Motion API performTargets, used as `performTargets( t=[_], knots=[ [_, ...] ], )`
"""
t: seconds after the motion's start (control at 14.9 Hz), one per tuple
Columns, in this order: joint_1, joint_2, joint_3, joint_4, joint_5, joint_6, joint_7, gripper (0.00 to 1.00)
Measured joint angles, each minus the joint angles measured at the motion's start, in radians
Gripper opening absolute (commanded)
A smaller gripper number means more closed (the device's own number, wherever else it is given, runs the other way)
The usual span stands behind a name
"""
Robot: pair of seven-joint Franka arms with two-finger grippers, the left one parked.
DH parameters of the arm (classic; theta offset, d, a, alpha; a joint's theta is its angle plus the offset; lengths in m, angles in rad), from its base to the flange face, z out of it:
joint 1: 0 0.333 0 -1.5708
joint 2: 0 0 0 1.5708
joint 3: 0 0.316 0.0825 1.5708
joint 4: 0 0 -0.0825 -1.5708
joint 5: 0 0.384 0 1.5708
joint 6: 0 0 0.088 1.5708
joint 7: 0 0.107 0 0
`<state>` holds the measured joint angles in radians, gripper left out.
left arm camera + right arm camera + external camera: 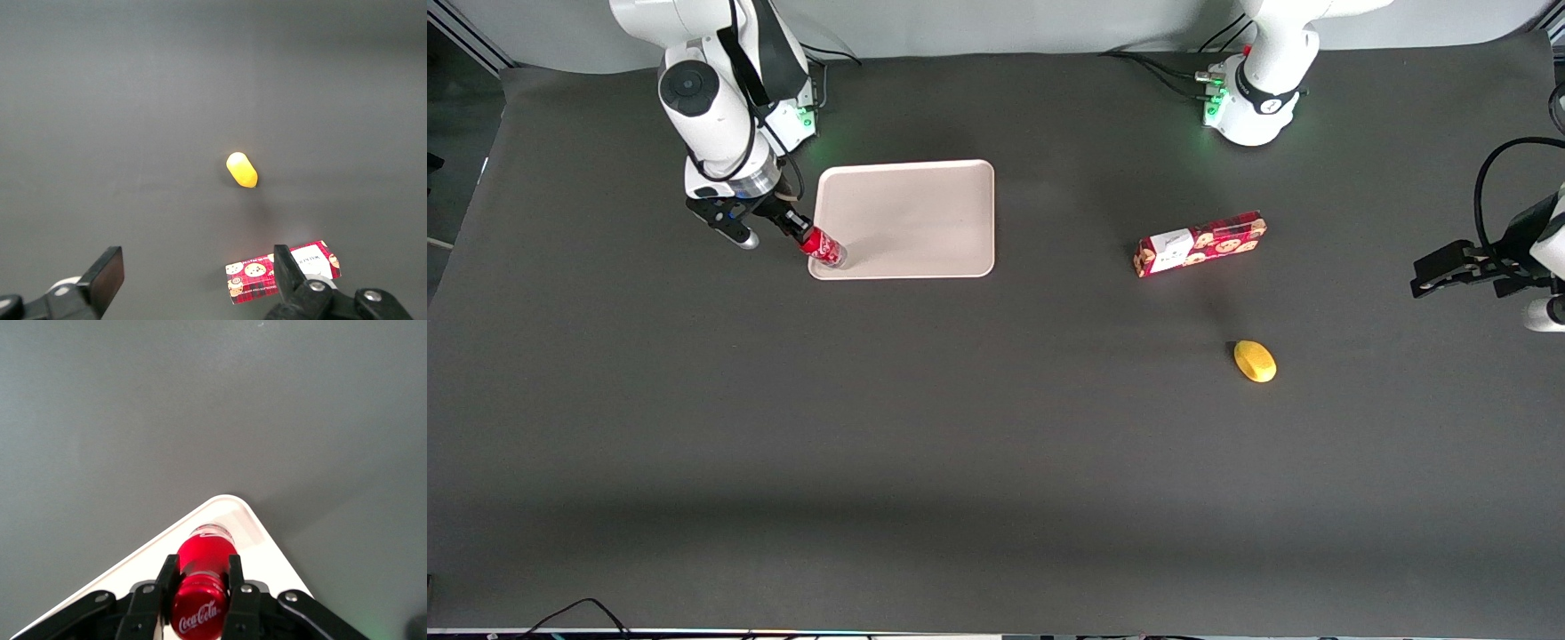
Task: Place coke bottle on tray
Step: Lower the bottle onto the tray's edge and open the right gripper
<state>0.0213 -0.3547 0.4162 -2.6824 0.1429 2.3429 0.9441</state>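
Tilting gripper (799, 228) clamping coke bottle (823, 246)

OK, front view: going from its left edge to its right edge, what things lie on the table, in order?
The gripper shut on the coke bottle at the tray's corner → tray → cookie box → yellow lemon-like fruit.

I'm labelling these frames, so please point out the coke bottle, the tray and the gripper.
coke bottle (823, 248): front view, on its red body.
tray (911, 213): front view, on its bare floor.
gripper (198, 577): right wrist view, midway between the fingertips, shut on the bottle over the tray's corner.
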Motion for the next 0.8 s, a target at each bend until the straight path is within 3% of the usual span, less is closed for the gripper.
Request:
performTargets(
  t=[0.27,0.34,0.4,0.54,0.67,0.8],
  knots=[
    [-0.016,0.052,0.0,-0.003,0.001,0.038,0.0,0.0],
    [-0.017,0.066,0.0,-0.002,0.001,0.047,0.0,0.05],
    [-0.019,0.071,-0.001,0.002,0.001,0.05,0.0,0.14],
    [-0.02,0.072,-0.001,0.003,0.001,0.051,0.0,0.44],
    [-0.027,0.073,-0.001,0.003,0.004,0.051,0.0,1.0],
    [-0.044,0.086,-0.004,0.014,0.004,0.051,0.0,1.0]
  ],
)
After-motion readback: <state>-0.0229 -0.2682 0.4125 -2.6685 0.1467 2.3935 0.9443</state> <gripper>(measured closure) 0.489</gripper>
